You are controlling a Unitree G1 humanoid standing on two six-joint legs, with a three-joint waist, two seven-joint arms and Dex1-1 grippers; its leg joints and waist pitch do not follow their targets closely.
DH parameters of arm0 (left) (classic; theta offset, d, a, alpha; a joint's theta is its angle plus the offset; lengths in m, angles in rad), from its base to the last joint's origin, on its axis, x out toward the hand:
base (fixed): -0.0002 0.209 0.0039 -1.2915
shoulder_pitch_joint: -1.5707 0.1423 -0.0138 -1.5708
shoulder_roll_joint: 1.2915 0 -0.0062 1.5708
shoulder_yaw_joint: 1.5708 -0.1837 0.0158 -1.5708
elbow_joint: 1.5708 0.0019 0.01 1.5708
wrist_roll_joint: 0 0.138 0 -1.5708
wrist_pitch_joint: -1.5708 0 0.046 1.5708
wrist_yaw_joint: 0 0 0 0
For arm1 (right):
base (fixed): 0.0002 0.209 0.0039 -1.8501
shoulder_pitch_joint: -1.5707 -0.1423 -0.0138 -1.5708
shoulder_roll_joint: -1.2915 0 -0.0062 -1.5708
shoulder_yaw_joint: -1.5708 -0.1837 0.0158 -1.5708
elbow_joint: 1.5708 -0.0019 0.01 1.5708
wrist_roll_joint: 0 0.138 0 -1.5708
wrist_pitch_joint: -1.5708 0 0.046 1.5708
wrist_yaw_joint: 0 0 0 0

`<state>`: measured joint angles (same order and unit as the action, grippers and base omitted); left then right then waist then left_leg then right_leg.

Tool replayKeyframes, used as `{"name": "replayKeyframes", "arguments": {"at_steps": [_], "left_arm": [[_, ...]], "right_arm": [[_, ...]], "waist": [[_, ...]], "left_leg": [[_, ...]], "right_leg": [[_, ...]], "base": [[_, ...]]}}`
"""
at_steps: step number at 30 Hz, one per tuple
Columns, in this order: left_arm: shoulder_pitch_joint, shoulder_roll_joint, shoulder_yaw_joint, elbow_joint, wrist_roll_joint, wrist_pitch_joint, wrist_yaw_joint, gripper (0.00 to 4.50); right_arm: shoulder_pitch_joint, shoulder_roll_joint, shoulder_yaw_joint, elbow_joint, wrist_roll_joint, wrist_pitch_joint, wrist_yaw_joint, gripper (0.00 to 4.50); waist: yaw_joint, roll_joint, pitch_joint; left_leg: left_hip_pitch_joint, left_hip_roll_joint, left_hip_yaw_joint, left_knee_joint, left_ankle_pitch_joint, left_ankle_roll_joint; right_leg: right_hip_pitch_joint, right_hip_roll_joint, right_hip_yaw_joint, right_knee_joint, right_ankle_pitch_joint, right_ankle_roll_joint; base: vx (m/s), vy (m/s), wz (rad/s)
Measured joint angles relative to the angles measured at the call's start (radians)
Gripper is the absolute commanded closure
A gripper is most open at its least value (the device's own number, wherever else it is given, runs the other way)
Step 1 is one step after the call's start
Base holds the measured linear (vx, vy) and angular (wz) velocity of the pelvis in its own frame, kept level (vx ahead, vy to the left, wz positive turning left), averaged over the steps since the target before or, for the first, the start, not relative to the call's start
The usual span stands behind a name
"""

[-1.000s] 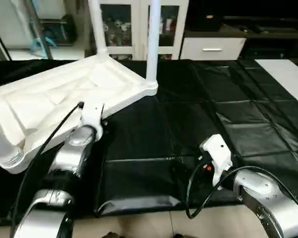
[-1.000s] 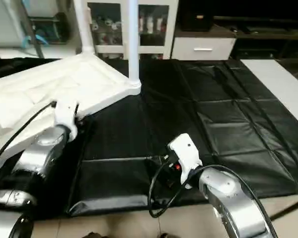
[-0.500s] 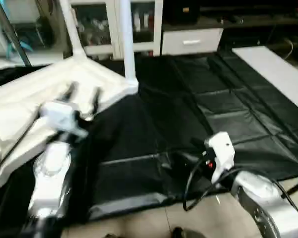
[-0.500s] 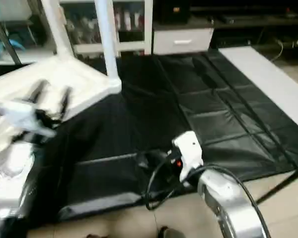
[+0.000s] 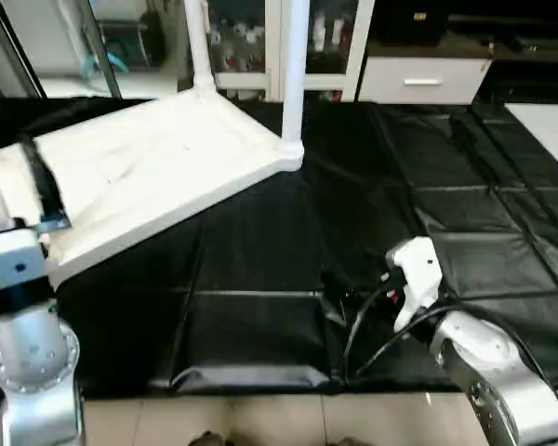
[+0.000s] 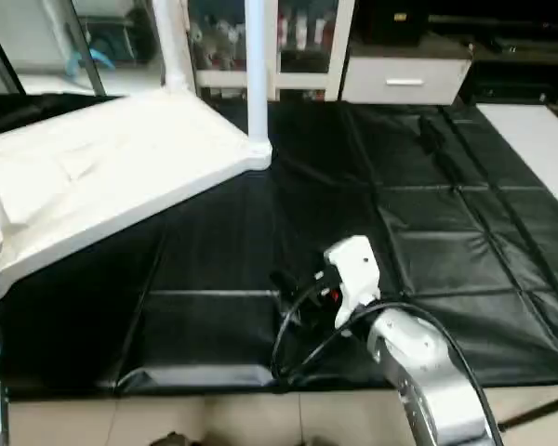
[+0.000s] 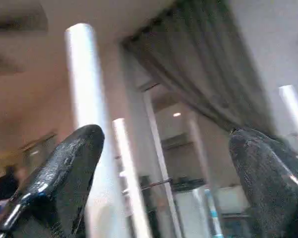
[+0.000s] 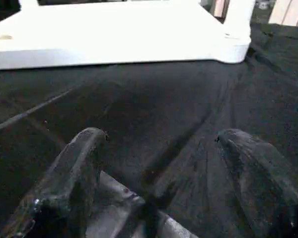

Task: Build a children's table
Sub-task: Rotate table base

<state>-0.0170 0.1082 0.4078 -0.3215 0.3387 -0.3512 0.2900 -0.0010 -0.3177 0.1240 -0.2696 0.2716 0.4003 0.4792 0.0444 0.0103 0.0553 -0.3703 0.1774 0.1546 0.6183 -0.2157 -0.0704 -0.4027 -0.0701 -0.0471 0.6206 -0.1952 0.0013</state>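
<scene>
Legs (image 5: 294, 74) of children's table (image 5: 149, 167) cut off above; surroundings between left gripper (image 7: 164, 168) fingers blurred.

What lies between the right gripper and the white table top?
Only bare black table cover separates the right gripper from the table top, as the right wrist view shows.

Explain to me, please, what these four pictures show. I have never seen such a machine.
It is a humanoid robot with two silver arms. Two pictures come from its head, looking down at a black-covered work table. The other two come from cameras on its wrists. On the cover lies a white plastic children's table top, upside down, with white tube legs standing up from it. The left end effector and the right end effector each have two black fingers, spread apart, holding nothing.
</scene>
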Motion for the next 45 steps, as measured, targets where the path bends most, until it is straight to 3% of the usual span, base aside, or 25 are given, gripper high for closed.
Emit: {"name": "replayKeyframes", "arguments": {"at_steps": [3, 12, 25, 30, 33, 35, 38, 42, 45], "left_arm": [[-0.04, 0.013, 0.04, 0.015, -0.034, 0.033, 0.015, 0.03], [-0.22, 0.086, 0.101, 0.229, -0.163, 0.127, 0.022, 0.03], [-0.24, 0.129, 0.187, 0.301, -0.317, 0.232, 0.017, 0.03], [-0.242, 0.119, 0.195, 0.304, -0.481, 0.302, -0.083, 0.03], [-0.213, 0.122, 0.177, 0.287, -0.659, 0.419, -0.283, 0.03], [-0.179, 0.128, 0.151, 0.268, -0.715, 0.48, -0.373, 0.03], [-0.082, 0.208, 0.055, 0.217, -0.816, 0.633, -0.566, 0.03], [0.032, 0.357, -0.116, 0.171, -0.909, 0.805, -0.856, 0.03], [0.037, 0.364, -0.196, 0.17, -0.939, 0.875, -0.957, 0.03]], "right_arm": [[-0.011, 0.0, 0.0, 0.009, -0.002, -0.002, 0.008, 0.68], [-0.056, 0.002, 0.002, 0.022, -0.001, -0.008, 0.025, 0.68], [-0.036, -0.039, 0.007, -0.07, 0.052, 0.09, 0.077, 0.68], [-0.029, -0.039, 0.007, -0.08, 0.064, 0.101, 0.077, 0.68], [-0.021, -0.038, 0.003, -0.09, 0.079, 0.119, 0.075, 0.68], [-0.02, -0.037, 0.003, -0.094, 0.082, 0.122, 0.075, 0.68], [-0.004, -0.038, 0.002, -0.111, 0.089, 0.124, 0.075, 0.68], [0.021, -0.061, 0.0, -0.112, 0.09, 0.125, 0.086, 0.68], [0.029, -0.064, 0.0, -0.112, 0.09, 0.125, 0.095, 0.68]], "waist": [[-0.007, -0.005, -0.003], [-0.006, -0.012, -0.006], [0.0, -0.001, 0.0], [0.01, 0.011, 0.006], [0.019, 0.021, 0.009], [0.031, 0.029, 0.009], [0.05, 0.039, 0.005], [0.051, 0.049, 0.002], [0.043, 0.049, 0.001]], "left_leg": [[-0.002, 0.0, -0.001, 0.0, 0.0, 0.0], [-0.004, 0.0, -0.002, 0.0, 0.0, 0.0], [-0.003, 0.002, -0.003, 0.0, 0.0, 0.0], [-0.003, 0.001, -0.003, 0.0, 0.0, 0.0], [-0.003, 0.001, -0.003, 0.0, 0.0, 0.0], [-0.004, 0.001, -0.003, 0.0, 0.0, 0.0], [-0.003, 0.0, -0.003, -0.001, 0.0, 0.0], [-0.002, -0.001, -0.002, -0.001, 0.0, 0.0], [-0.001, -0.001, 0.0, -0.003, 0.0, 0.0]], "right_leg": [[0.0, 0.002, 0.0, -0.005, 0.002, 0.004], [0.0, 0.006, 0.005, -0.01, 0.009, -0.001], [0.001, 0.008, 0.005, -0.01, 0.009, -0.001], [0.001, 0.008, 0.006, -0.01, 0.009, -0.001], [0.001, 0.008, 0.006, -0.01, 0.009, -0.001], [0.001, 0.008, 0.007, -0.01, 0.009, -0.001], [0.001, 0.008, 0.009, -0.01, 0.007, 0.002], [0.004, 0.008, 0.012, -0.01, 0.004, 0.007], [0.003, 0.008, 0.015, -0.01, 0.004, 0.008]], "base": [[0.0, 0.0, 0.0], [0.0, 0.0, 0.0], [0.0, 0.0, 0.0], [0.0, 0.0, 0.0], [0.0, 0.0, 0.0], [0.0, 0.0, 0.0], [0.0, 0.0, 0.0], [0.0, 0.0, 0.0], [0.0, 0.0, 0.0]]}}
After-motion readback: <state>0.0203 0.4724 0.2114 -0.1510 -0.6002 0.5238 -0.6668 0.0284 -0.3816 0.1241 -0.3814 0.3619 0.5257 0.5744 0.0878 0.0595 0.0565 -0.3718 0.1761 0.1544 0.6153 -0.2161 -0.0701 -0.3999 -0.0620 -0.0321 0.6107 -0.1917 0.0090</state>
